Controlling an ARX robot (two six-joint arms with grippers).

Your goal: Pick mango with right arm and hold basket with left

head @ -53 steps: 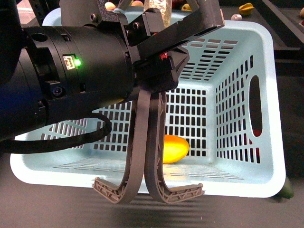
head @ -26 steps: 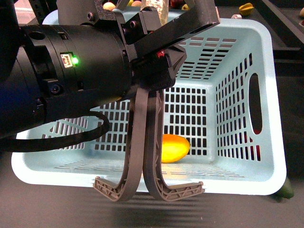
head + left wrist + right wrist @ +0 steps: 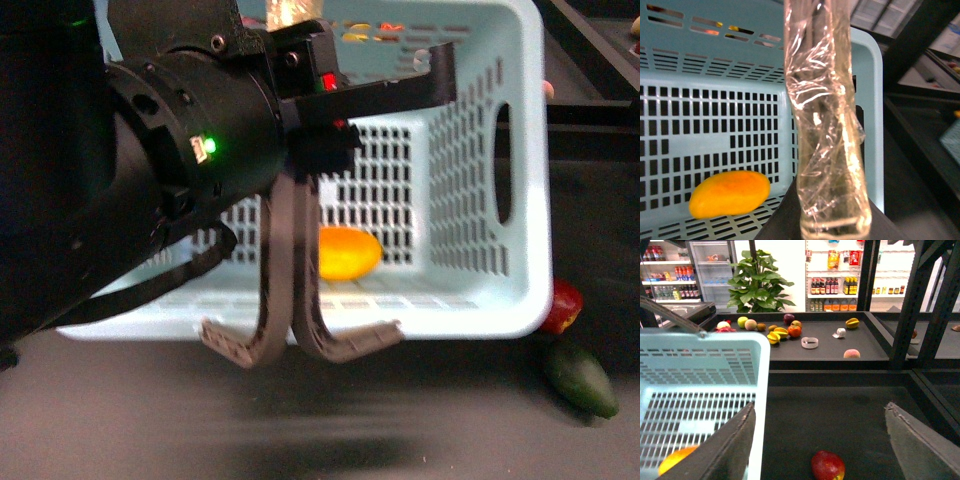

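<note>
The mango (image 3: pixel 348 253) lies on the floor of the pale turquoise basket (image 3: pixel 520 200), near its front wall; it also shows in the left wrist view (image 3: pixel 730 193) and as a sliver through the slots (image 3: pixel 676 460). Two grey-brown handles (image 3: pixel 285 300) hang over the front rim. My left gripper (image 3: pixel 860 75) is shut on the basket's handles, their plastic-wrapped grip above the basket. Its black arm (image 3: pixel 180 160) fills the left of the front view. My right gripper (image 3: pixel 820 407) is open beside the basket's outer wall (image 3: pixel 705 345), holding nothing.
A red fruit (image 3: pixel 563 305) and a dark green fruit (image 3: pixel 580 382) lie on the dark table at the basket's right front corner. The red fruit (image 3: pixel 828 466) shows in the right wrist view. Behind, a raised tray (image 3: pixel 865 347) holds several fruits; black frame posts (image 3: pixel 905 305) stand right.
In the front view the basket has shifted left and up with the mango inside. The left arm has turned with it. The red and green fruits have come into view at the right.
</note>
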